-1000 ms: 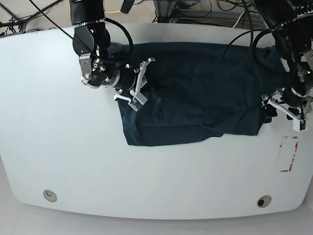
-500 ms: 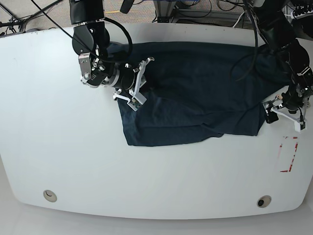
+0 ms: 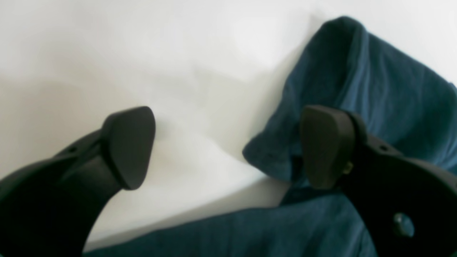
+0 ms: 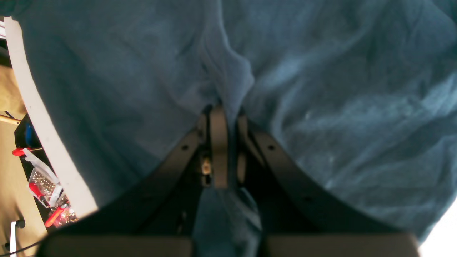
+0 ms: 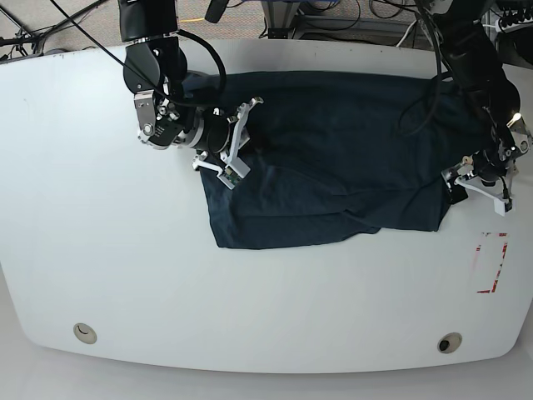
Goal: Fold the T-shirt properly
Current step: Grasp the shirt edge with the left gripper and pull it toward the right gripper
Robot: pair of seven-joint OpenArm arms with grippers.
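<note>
The dark navy T-shirt (image 5: 333, 158) lies spread and rumpled across the back half of the white table (image 5: 125, 250). My right gripper (image 5: 237, 143) sits at its left side, shut on a pinched ridge of the cloth. In the right wrist view the fingers (image 4: 218, 142) close on that fold of the T-shirt (image 4: 321, 89). My left gripper (image 5: 480, 185) hovers at the shirt's right edge, open and holding nothing. In the left wrist view its gripper (image 3: 228, 146) has one fingertip over bare table and the other over a folded corner of the T-shirt (image 3: 375, 82).
A red-outlined rectangle (image 5: 491, 262) is marked on the table near the front right. Two round holes (image 5: 84, 333) (image 5: 450, 342) sit near the front edge. Cables hang behind the table. Beyond the table's edge, a clear box with red tools (image 4: 43, 185) shows.
My left gripper has shifted a little toward the back, staying close to the shirt's right edge, and its jaws have spread wider. The right gripper and the cloth it holds have not moved.
</note>
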